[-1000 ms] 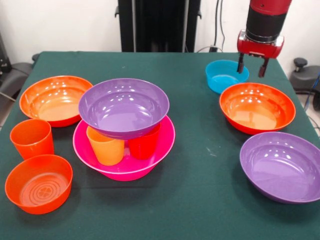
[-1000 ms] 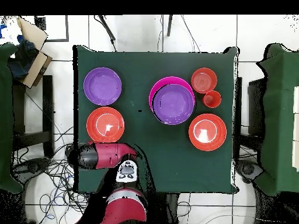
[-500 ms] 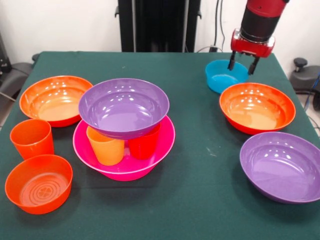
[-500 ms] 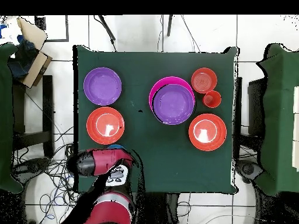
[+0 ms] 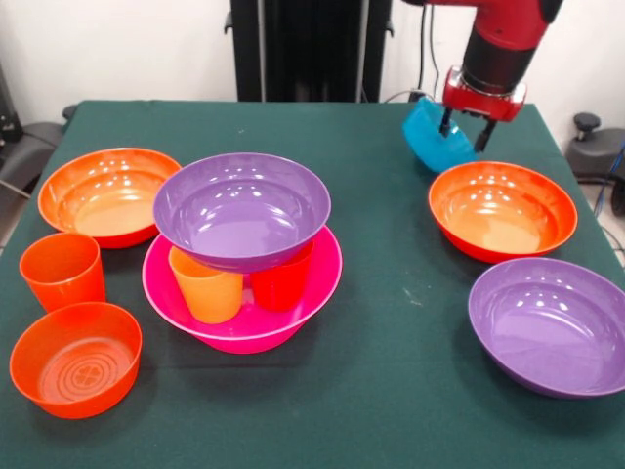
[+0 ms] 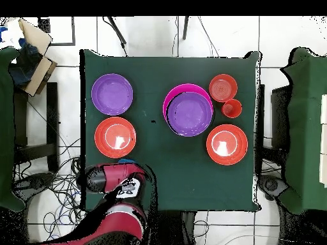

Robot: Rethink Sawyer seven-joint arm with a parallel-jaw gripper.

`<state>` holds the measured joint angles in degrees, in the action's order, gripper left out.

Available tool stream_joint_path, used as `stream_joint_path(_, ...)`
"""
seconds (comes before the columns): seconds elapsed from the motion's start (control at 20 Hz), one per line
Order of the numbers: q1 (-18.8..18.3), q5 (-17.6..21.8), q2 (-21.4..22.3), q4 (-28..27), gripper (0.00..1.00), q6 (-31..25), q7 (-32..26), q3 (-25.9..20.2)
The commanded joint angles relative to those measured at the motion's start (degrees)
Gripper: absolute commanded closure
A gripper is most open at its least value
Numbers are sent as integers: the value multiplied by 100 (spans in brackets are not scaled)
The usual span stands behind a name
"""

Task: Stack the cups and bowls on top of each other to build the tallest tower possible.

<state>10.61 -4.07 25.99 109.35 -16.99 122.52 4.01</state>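
My gripper (image 5: 464, 125) is open, pressing on the rim of the small blue bowl (image 5: 430, 139), which sits tilted on the table at the far right. In the overhead view the arm covers the gripper (image 6: 131, 185) and only a sliver of blue (image 6: 128, 161) shows. The tower stands left of centre: the big pink bowl (image 5: 244, 311) holds a yellow-orange cup (image 5: 205, 285) and a red cup (image 5: 281, 283), and a purple bowl (image 5: 241, 207) rests on them. An orange cup (image 5: 62, 269) and a small orange bowl (image 5: 75, 357) stand at the near left.
A wide orange bowl (image 5: 502, 208) lies just in front of the gripper, with a second purple bowl (image 5: 552, 322) nearer the camera. Another wide orange bowl (image 5: 107, 193) sits at the far left. The black pedestal (image 5: 308, 49) stands behind the table.
The gripper went down and to the left onto the blue bowl's rim and tipped the bowl. Nothing else moved.
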Motion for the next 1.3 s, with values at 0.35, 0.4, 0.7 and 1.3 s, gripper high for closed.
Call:
stream_joint_path(0.35, -440, 334, -616, -389, 0, 647, 209, -754)
stream_joint_path(0.4, -482, 340, -588, -357, 0, 633, 197, -823)
stream_joint_path(0.7, -624, 309, -346, -222, 0, 352, 184, -1112)
stream_joint_path(1.3, -448, 397, 89, -554, 0, -643, 70, -634)
